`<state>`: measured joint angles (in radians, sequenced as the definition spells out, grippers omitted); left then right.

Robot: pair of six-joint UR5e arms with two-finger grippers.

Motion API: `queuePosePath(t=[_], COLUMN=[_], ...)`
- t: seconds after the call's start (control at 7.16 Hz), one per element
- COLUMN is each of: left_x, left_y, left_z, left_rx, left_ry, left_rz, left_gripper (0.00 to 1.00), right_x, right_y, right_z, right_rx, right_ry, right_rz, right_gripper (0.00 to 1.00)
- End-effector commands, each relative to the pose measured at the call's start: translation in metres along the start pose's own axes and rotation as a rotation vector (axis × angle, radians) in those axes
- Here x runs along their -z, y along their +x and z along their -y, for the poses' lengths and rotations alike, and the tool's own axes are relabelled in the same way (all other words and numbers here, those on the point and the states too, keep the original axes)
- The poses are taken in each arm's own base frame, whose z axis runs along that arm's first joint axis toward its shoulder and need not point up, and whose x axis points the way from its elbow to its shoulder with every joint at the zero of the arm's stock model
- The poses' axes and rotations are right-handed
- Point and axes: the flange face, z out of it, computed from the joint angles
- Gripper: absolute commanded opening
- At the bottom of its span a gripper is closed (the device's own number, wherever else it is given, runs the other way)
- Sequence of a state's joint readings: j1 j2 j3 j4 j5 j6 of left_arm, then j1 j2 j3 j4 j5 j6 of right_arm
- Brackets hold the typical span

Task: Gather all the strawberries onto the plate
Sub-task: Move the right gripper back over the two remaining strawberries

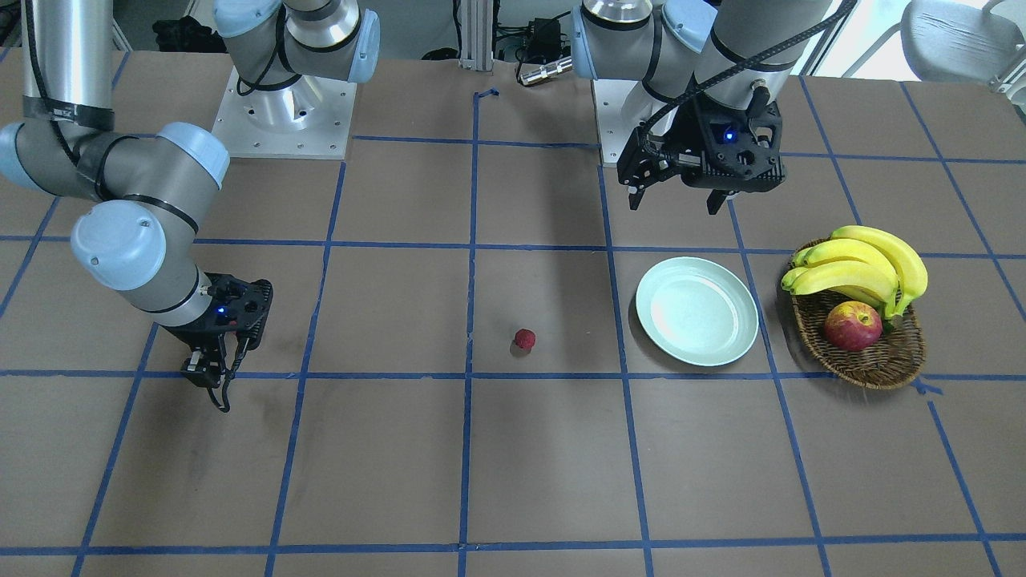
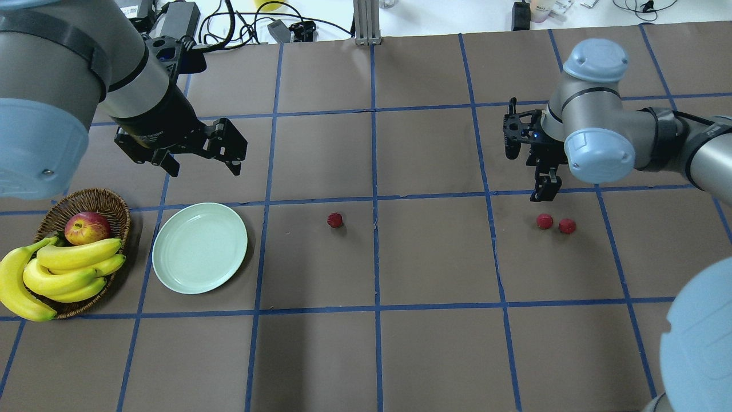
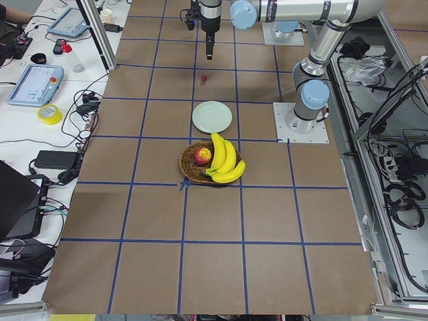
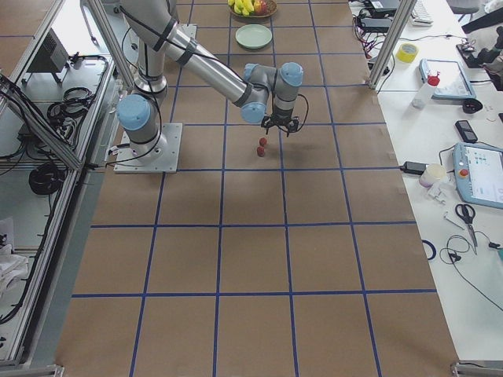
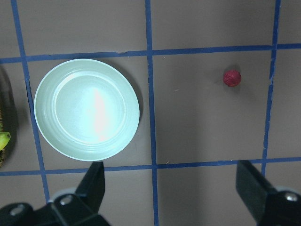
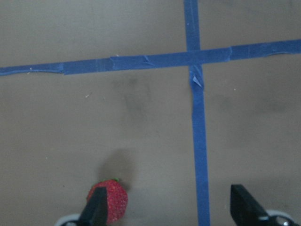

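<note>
Three strawberries lie on the table: one in the middle [image 2: 335, 220] [image 1: 525, 339] [image 5: 232, 78], and two side by side on the right [image 2: 544, 221] [image 2: 567, 226]. The mint-green plate [image 2: 199, 248] [image 1: 696, 322] [image 5: 87, 109] is empty. My left gripper [image 2: 203, 169] [image 1: 673, 203] [image 5: 173, 188] is open and empty, hovering just behind the plate. My right gripper [image 2: 540, 194] [image 6: 169, 209] is open and empty, low over the table just behind the pair. One strawberry [image 6: 113, 202] shows beside its left fingertip [image 6: 96, 209]. The front-facing view hides the pair behind my right arm.
A brown wicker basket [image 2: 108, 200] [image 1: 882, 373] with bananas [image 2: 63, 274] and an apple [image 2: 87, 227] stands left of the plate. Blue tape lines grid the brown table. Cables and devices lie beyond the far edge.
</note>
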<state>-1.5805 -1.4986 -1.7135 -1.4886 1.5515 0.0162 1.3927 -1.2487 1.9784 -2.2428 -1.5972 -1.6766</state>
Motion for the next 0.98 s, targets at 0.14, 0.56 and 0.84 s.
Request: queuePosePath(t=[0.14, 0.56, 0.84], left_x=[-0.007, -0.009, -0.009], left_y=[0.000, 0.002, 0.002], left_z=[-0.003, -0.003, -0.003], left_rx=[-0.001, -0.003, -0.003], left_ry=[-0.013, -0.013, -0.010], left_rz=[0.004, 0.001, 0.001], left_gripper=[1.00, 1.00, 1.00], right_x=[-0.015, -0.017, -0.020], right_y=[-0.016, -0.022, -0.026], right_z=[0.000, -0.005, -0.005], right_rx=[0.018, 0.014, 0.014], right_ry=[0.002, -0.016, -0.019], right_rz=[0.028, 0.037, 0.047], right_gripper=[0.91, 0.91, 0.88])
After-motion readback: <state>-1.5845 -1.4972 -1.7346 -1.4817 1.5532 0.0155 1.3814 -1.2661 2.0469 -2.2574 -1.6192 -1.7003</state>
